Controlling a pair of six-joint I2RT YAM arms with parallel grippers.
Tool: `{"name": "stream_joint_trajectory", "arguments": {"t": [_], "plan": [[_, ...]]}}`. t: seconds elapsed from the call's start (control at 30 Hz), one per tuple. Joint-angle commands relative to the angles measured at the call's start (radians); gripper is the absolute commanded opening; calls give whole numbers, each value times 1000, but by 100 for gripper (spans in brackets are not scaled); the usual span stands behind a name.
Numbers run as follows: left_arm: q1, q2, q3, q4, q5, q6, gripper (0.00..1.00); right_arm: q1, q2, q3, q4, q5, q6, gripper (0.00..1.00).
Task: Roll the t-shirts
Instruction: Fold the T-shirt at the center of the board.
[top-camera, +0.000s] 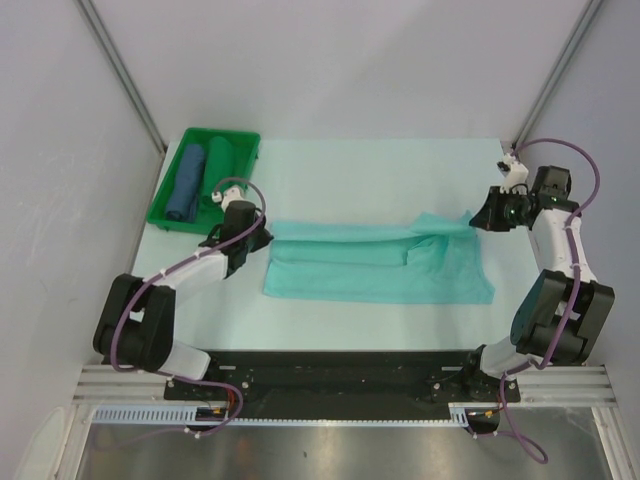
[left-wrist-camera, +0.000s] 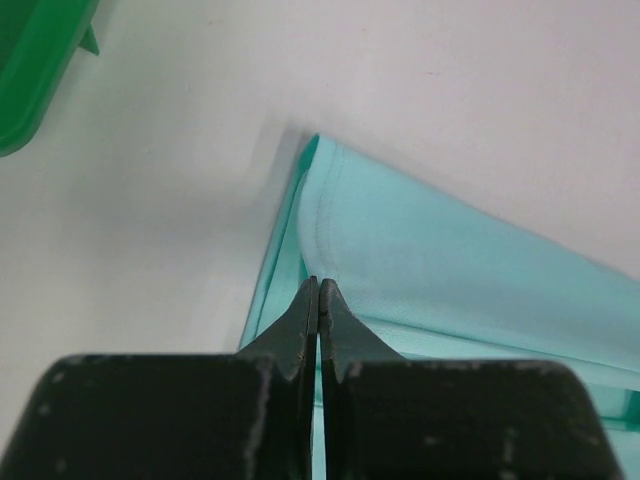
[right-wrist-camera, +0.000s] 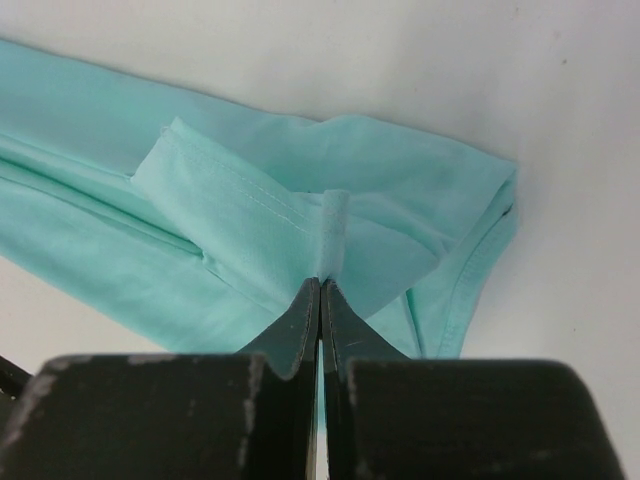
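Turquoise t-shirt (top-camera: 375, 265) was found laid flat mid-tabletop (top-camera: 380, 165), folded lengthwise into a long band running left to right, with a sleeve bunched near the right end. Not yet rolled.

Left gripper (top-camera: 262, 232) was seen at the band's far-left corner. Its jaws were clenched, and the top layer of cloth appeared to be pinched at the hem fold. Right gripper (top-camera: 478, 218) was seen at the far-right corner, jaws clenched on a small ridge of cloth standing up at the tips.

Green tray (top-camera: 175, 225) was noted at far left, near the left gripper, with a blue roll (top-camera: 187, 185) and a dark green roll (top-camera: 218, 165) lying side by side in it.

Handling, as judged: the cloth is thin, soft and light, so no stiffness can be counted on. Layers are expected to slide over each other, and the band to sag or skew if lifted by one point. Hold is best taken at hems and folded edges, where several layers can be caught together, at both corners of one short end. The roll should be started from that end and wound tight, with the free length lying flat on the tabletop. Fragility is not a concern; snagging only a single layer is.
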Motion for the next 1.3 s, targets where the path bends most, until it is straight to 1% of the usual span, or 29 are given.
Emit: {"name": "stream_joint_trajectory", "arguments": {"t": [0.0, 0.17, 0.3, 0.37, 0.4, 0.43, 0.47, 0.5, 0.53, 0.57, 0.6, 0.63, 0.67, 0.7, 0.8, 0.83, 0.9, 0.93, 1.07, 1.17, 1.27], "plan": [[-8, -50, -41, 17, -7, -27, 0, -13, -38, 2, -29, -17, -32, 0], [-17, -41, -106, 58, 26, -44, 0, -20, -21, -66, -50, -42, -86, 0], [-29, 24, -107, 78, 55, -38, 1, -22, 28, -128, -48, -52, -121, 0], [-39, 38, -115, 86, 46, -44, 9, -23, 54, -137, -53, -55, -145, 0], [-40, 33, -120, 92, 44, -47, 11, -25, 70, -137, -57, -57, -152, 2], [-42, 29, -123, 96, 44, -47, 18, -26, 74, -137, -62, -57, -159, 7], [-42, 10, -120, 80, 41, -47, 26, -27, 71, -137, -65, -55, -170, 19], [-40, 0, -114, 61, 17, -42, 35, -28, 55, -137, -66, -51, -184, 27], [-42, -14, -111, 52, 12, -33, 40, -27, 40, -136, -66, -42, -195, 34], [-42, -57, -101, 23, 1, -24, 44, -28, 22, -134, -69, -37, -204, 45], [-42, -80, -95, 4, -19, -6, 48, -27, 3, -131, -79, -32, -222, 50], [-45, -108, -89, -11, -32, 2, 57, -27, -38, -130, -77, -16, -224, 54], [-48, -132, -78, -26, -42, 11, 62, -25, -57, -127, -73, -6, -222, 60], [-62, -175, -71, -37, -62, 39, 64, -26, -72, -124, -54, 0, -216, 62], [-100, -197, -19, -98, -85, 64, 63, -1, -83, -97, 1, 21, -153, 63], [-112, -194, -5, -92, -85, 65, 62, 44, -58, -81, 21, 53, -111, 62], [-152, -160, 35, -88, -77, 67, 59, 102, -22, -71, 74, 84, -81, 60], [-166, -142, 49, -88, -74, 65, 59, 155, 20, -70, 93, 125, -58, 60], [-226, -59, 113, -83, -72, 53, 58, 262, 125, -58, 197, 194, -9, 60], [-272, -7, 123, -63, -63, 38, 57, 303, 172, -56, 223, 239, 3, 59], [-299, 25, 129, -53, -63, 28, 56, 328, 173, -56, 170, 245, -18, 58]]}}
